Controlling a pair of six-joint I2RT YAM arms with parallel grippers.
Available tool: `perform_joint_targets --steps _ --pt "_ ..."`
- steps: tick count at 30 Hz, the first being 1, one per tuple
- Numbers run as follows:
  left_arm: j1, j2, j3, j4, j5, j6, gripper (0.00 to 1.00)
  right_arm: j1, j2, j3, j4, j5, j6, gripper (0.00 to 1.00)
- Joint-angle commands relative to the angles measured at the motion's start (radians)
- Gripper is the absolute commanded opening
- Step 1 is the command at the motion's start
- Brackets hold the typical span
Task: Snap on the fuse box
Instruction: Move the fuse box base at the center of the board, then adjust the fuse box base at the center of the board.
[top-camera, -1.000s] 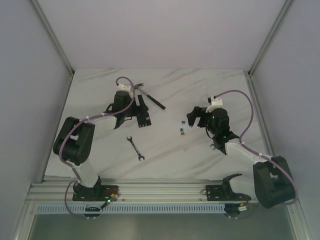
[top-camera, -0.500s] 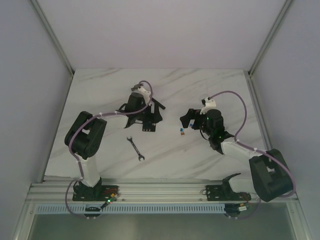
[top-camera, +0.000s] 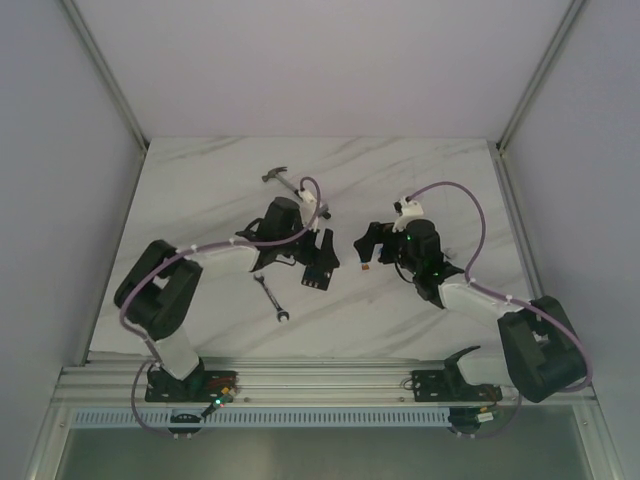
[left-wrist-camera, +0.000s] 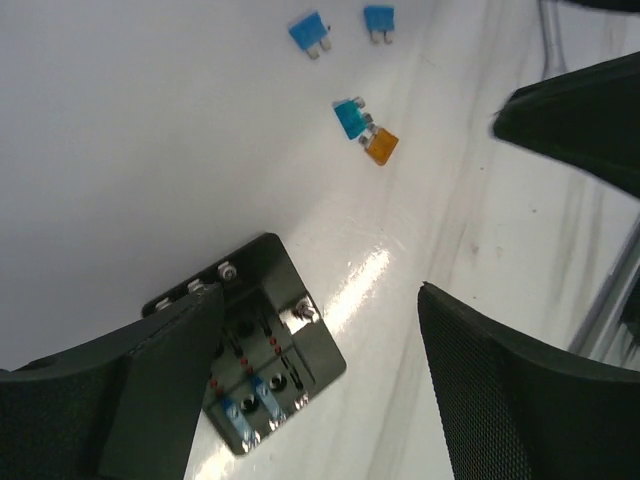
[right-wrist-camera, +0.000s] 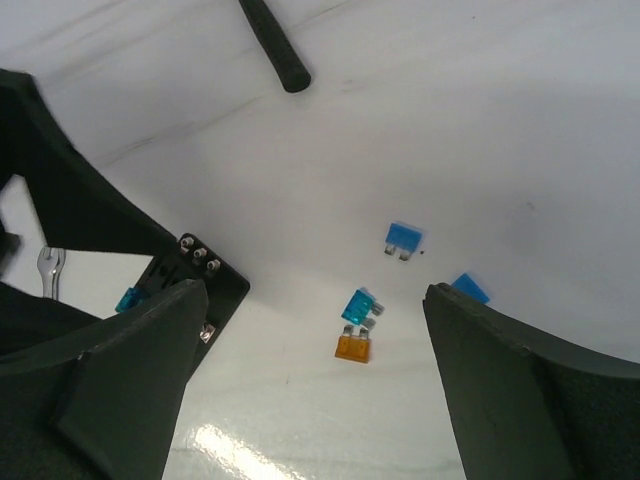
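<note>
The fuse box (left-wrist-camera: 275, 335) is a black square block with slots, screws and two blue fuses in it. It lies flat on the white table, its left part hidden under one finger of my left gripper (left-wrist-camera: 320, 300). That gripper is open, its jaws wide apart with part of the fuse box between them. From above, the fuse box (top-camera: 320, 268) sits mid-table under the left gripper (top-camera: 318, 252). My right gripper (right-wrist-camera: 315, 290) is open over the loose fuses, and one corner of the fuse box (right-wrist-camera: 215, 275) shows beside its left finger. The right gripper (top-camera: 368, 243) faces the left one.
Several loose fuses lie between the grippers: two blue (right-wrist-camera: 402, 238), one teal (right-wrist-camera: 358, 305), one orange (right-wrist-camera: 352, 348). A small wrench (top-camera: 272, 298) lies to the left of the fuse box. A hammer (top-camera: 285, 180) rests behind it, its handle end (right-wrist-camera: 275, 45) near the left gripper.
My left arm has swung right and nearer, toward the table's middle, and the fuse box has shifted along with it. The hammer's head is now uncovered. My right gripper moved slightly left over the fuses.
</note>
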Motion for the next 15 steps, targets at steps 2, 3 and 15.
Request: perform_joint_targets --steps 2,3,15 --pt "0.006 -0.185 -0.052 -0.022 -0.166 -0.076 0.88 0.025 -0.025 0.053 -0.072 -0.024 -0.02 0.96" --pt "0.006 -0.215 -0.073 -0.025 -0.193 -0.099 0.88 0.03 -0.026 0.058 -0.086 -0.027 -0.02 0.94" --pt "0.006 -0.318 -0.246 0.033 -0.286 -0.279 0.91 0.152 -0.013 0.11 -0.284 0.058 0.051 0.9"
